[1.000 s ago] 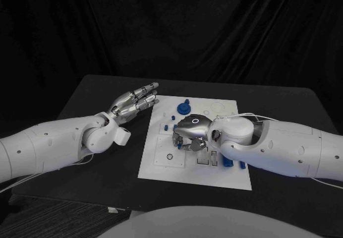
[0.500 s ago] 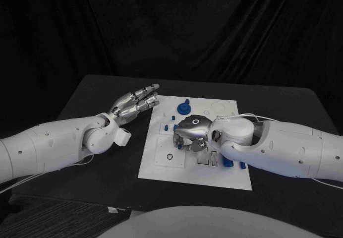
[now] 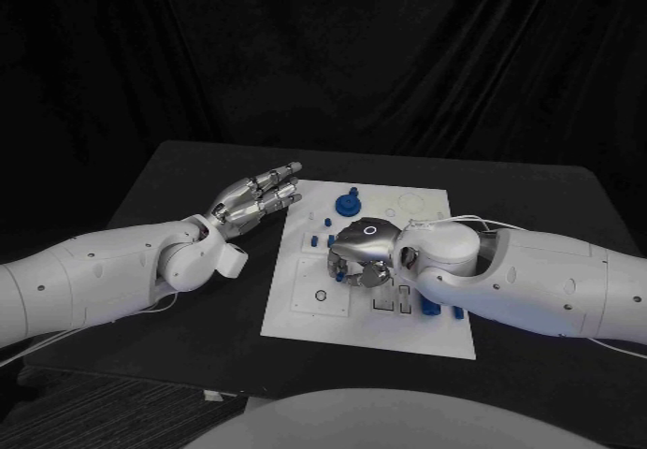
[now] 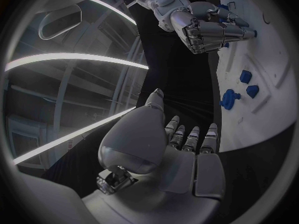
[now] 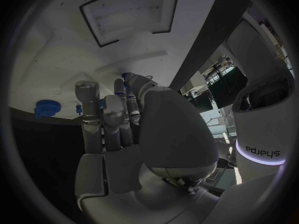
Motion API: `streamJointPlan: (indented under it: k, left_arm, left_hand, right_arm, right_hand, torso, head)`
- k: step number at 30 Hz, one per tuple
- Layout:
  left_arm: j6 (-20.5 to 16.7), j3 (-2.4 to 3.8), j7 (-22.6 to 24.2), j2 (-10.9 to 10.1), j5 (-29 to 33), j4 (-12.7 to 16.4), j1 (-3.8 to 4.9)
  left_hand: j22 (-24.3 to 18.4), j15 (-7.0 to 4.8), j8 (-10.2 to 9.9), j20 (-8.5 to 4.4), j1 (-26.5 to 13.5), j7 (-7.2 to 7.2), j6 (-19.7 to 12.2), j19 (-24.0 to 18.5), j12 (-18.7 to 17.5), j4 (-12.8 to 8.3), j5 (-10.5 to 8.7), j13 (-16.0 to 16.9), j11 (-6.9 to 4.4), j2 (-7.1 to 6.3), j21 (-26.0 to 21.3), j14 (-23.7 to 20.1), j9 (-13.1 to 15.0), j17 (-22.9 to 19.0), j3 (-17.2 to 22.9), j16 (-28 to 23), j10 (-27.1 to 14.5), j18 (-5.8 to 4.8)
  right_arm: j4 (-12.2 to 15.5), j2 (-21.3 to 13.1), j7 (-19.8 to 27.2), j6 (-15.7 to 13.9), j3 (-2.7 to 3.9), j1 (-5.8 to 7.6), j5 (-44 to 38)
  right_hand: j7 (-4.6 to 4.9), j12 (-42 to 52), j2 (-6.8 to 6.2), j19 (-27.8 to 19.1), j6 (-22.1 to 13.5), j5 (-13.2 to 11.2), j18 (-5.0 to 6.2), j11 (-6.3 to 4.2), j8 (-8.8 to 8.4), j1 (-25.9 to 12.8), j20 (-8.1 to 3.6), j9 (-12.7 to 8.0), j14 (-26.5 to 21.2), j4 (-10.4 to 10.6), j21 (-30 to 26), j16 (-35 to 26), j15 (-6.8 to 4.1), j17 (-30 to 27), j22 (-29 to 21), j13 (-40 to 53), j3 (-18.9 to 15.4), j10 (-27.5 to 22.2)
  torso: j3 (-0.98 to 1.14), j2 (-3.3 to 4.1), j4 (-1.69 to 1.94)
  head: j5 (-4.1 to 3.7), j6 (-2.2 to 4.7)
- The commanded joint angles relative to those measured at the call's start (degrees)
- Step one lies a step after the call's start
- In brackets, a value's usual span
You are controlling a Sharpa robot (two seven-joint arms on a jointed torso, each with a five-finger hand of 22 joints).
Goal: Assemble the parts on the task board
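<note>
On the tabletop: a black tabletop [image 3: 176, 178] carries the white task board [image 3: 304, 318] at its middle, lying flat between the two arms.
Left arm: it reaches in from the near left side and stops at the board's left edge, forearm angled toward the far side.
Left hand: the left hand [image 3: 253, 196] hovers over the bare tabletop just beside the board's far left corner, fingers stretched out long and side by side, pointing right, toward the board; nothing is in it. The left wrist view shows the same, palm [image 4: 163, 149] flat and the fingers [image 4: 187, 134] slightly apart.
Right arm: it comes in from the near right and lies across the board's right half, wrist bent down.
Right hand: the right hand [image 3: 362, 253] is over the middle of the board, back of the hand upward, fingers curled down and inward toward the board surface. From the left wrist view its fingers [image 4: 215, 32] are bunched close around small blue pieces; whether it truly grips one I cannot tell.
Parts: a round blue gear-like part [image 3: 348, 200] stands near the board's far edge; small blue pegs [image 3: 313, 240] sit left of the right hand; another blue part [image 3: 432, 309] shows at the arm's near edge.
</note>
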Motion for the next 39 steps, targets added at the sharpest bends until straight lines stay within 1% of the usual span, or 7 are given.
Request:
streamJointPlan:
  k: [1, 4, 12, 21, 27, 32, 39]
  left_arm:
    - [0.80, 0.05, 0.36, 0.10, 0.34, 0.07, -0.11]
    - [0.81, 0.05, 0.34, 0.09, 0.34, 0.03, -0.15]
    - [0.90, 0.05, 0.26, 0.13, 0.34, -0.15, -0.26]
    - [0.98, 0.05, 0.16, 0.20, 0.34, -0.31, -0.36]
    - [0.97, 0.05, 0.17, 0.09, 0.34, -0.30, -0.39]
    - [0.91, 0.05, 0.16, -0.12, 0.34, -0.23, -0.41]
    - [0.79, 0.05, 0.16, -0.32, 0.35, -0.17, -0.43]
  left_hand:
    - [0.05, 0.32, 0.27, 0.23, 0.33, 0.37, 0.22, 0.26, 0.25, -0.33, 0.33, 0.00, 0.15, 0.50, 0.37, 0.06, 0.10, 0.07, 0.12, 0.25, -0.11, 1.08]
    - [0.05, 0.32, 0.27, 0.23, 0.33, 0.37, 0.22, 0.26, 0.25, -0.33, 0.33, 0.00, 0.15, 0.50, 0.37, 0.06, 0.10, 0.07, 0.12, 0.25, -0.11, 1.08]
    - [0.10, 0.35, 0.31, 0.25, 0.41, 0.44, 0.45, 0.31, 0.25, -0.42, 0.36, 0.00, 0.18, 0.52, 0.39, 0.08, 0.13, 0.08, 0.14, 0.27, -0.13, 1.08]
    - [0.12, 0.38, 0.33, 0.25, 0.46, 0.47, 0.51, 0.33, 0.26, -0.49, 0.37, 0.00, 0.19, 0.53, 0.40, 0.09, 0.14, 0.08, 0.16, 0.28, -0.13, 1.08]
    - [0.12, 0.38, 0.33, 0.25, 0.46, 0.47, 0.51, 0.33, 0.26, -0.49, 0.37, 0.00, 0.19, 0.53, 0.40, 0.09, 0.14, 0.08, 0.16, 0.28, -0.13, 1.08]
    - [0.13, 0.38, 0.33, 0.25, 0.47, 0.48, 0.53, 0.34, 0.26, -0.50, 0.37, 0.00, 0.20, 0.53, 0.40, 0.09, 0.14, 0.09, 0.16, 0.28, -0.13, 1.07]
    - [0.18, 0.40, 0.37, 0.26, 0.52, 0.50, 0.66, 0.38, 0.28, -0.58, 0.38, 0.01, 0.21, 0.51, 0.42, 0.10, 0.16, 0.09, 0.15, 0.30, -0.11, 1.07]
  right_arm:
    - [-0.13, 0.00, -2.57, 1.37, -0.01, -0.30, -0.44]
    - [-0.18, 0.00, -2.96, 1.52, -0.01, -0.42, -0.44]
    - [-0.20, -0.02, -3.30, 1.00, -0.01, -0.72, -0.44]
    - [-0.13, -0.26, -3.19, 0.23, -0.01, -0.82, -0.45]
    - [0.72, -1.78, -2.82, -3.49, -0.01, -0.69, -0.45]
    - [2.72, -4.55, -2.38, -8.55, 0.00, 1.30, -0.45]
    - [5.69, -9.96, -3.19, -11.44, 0.00, 6.95, -0.45]
  right_hand:
    - [0.38, -0.68, -0.46, -0.86, -2.59, -1.06, 0.92, 0.31, -1.76, -0.96, 0.26, -0.84, -0.86, -0.30, -1.98, -0.75, 0.16, -0.73, 4.00, -0.14, 0.07, -1.36]
    - [-0.48, -1.17, -0.94, -1.62, -5.33, -1.67, 1.14, 0.70, -3.28, -1.62, 0.58, -1.56, -1.59, -0.29, -3.73, -1.26, 0.50, -1.33, 3.66, -0.17, 0.01, -2.94]
    - [-1.91, -1.47, -1.29, -2.59, -8.76, -2.61, 1.54, 1.26, -3.47, -2.45, 0.95, -2.51, -2.68, -0.58, -6.16, -1.71, 0.65, -2.10, 3.25, 0.08, -0.48, -6.39]
    - [-2.01, -1.38, -1.27, -2.94, -9.20, -3.06, 1.70, 1.42, -3.34, -2.71, 0.96, -2.63, -3.08, -0.62, -7.18, -2.06, 0.58, -2.59, 3.07, 0.21, -0.80, -7.30]
    - [-2.28, -1.17, -0.99, -3.77, -10.03, -5.14, 2.00, 1.93, -3.20, -3.13, 0.86, -2.96, -4.09, -0.73, -9.68, -2.66, 0.34, -3.52, 2.61, 0.46, -2.72, -12.09]
    - [-2.12, -0.87, -0.49, -2.92, -10.95, -6.15, 1.80, 2.19, -3.20, -2.90, 0.82, -3.72, -3.60, 0.25, -9.05, -1.70, 0.28, -2.89, 2.84, -0.04, -6.44, -18.00]
    - [-1.80, -1.01, -1.35, -1.90, -11.18, -6.36, 1.70, 1.86, -3.04, -0.08, 0.61, -4.91, -3.08, 4.67, -8.71, -1.31, 0.06, -2.89, 3.02, -0.79, -10.44, -23.89]
  torso:
    - [-0.01, 0.00, 0.00]
    - [-0.01, 0.00, 0.00]
    - [0.02, -0.02, 0.01]
    - [0.02, -0.02, 0.00]
    - [0.03, -0.01, 0.00]
    - [0.03, -0.02, 0.01]
    - [0.02, -0.04, 0.01]
  head:
    - [0.09, 0.00]
    - [0.12, 0.00]
    - [0.08, 0.00]
    - [0.08, 0.00]
    - [0.09, 0.00]
    - [-0.08, 0.00]
    - [-0.26, 0.00]
